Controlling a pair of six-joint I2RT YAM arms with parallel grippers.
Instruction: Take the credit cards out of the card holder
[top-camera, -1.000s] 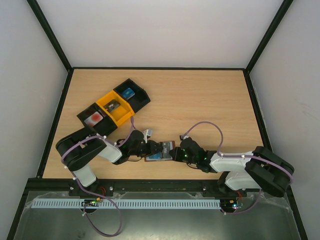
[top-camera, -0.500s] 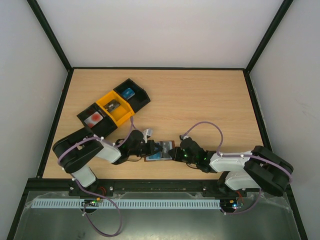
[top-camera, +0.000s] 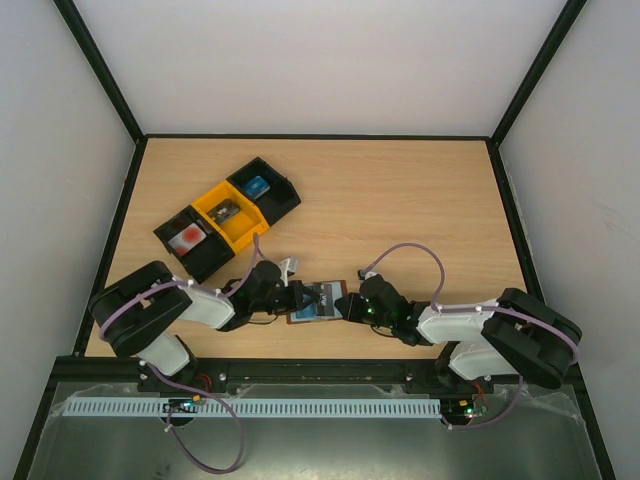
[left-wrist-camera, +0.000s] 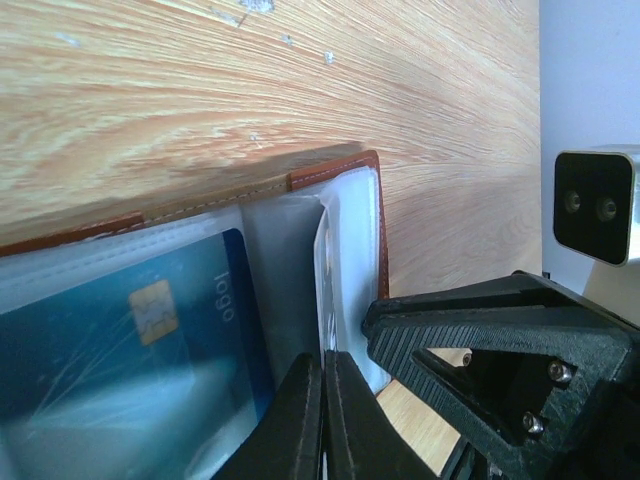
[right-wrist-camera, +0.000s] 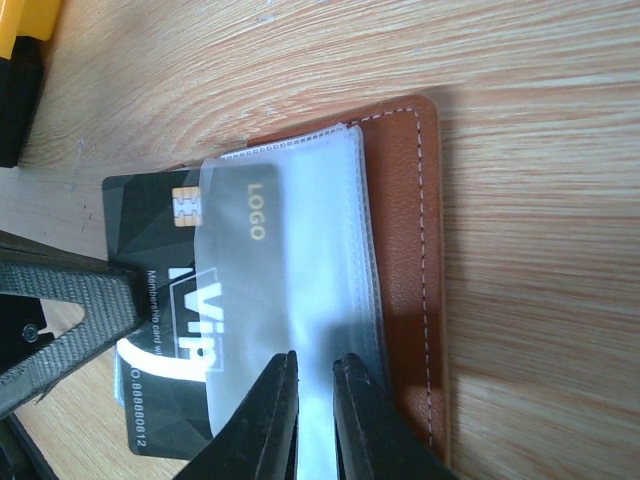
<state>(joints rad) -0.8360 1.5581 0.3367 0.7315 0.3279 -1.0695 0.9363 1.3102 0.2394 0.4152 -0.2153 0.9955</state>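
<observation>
The left fingers have pinched shut on the dark grey card — the left arm has swung leftward.

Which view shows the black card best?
Right wrist: the black card lies half out of its clear sleeve, lettering readable. Top external shows only a small dark patch; left wrist, perhaps its thin edge.

card holder on table, trays beyond
</observation>
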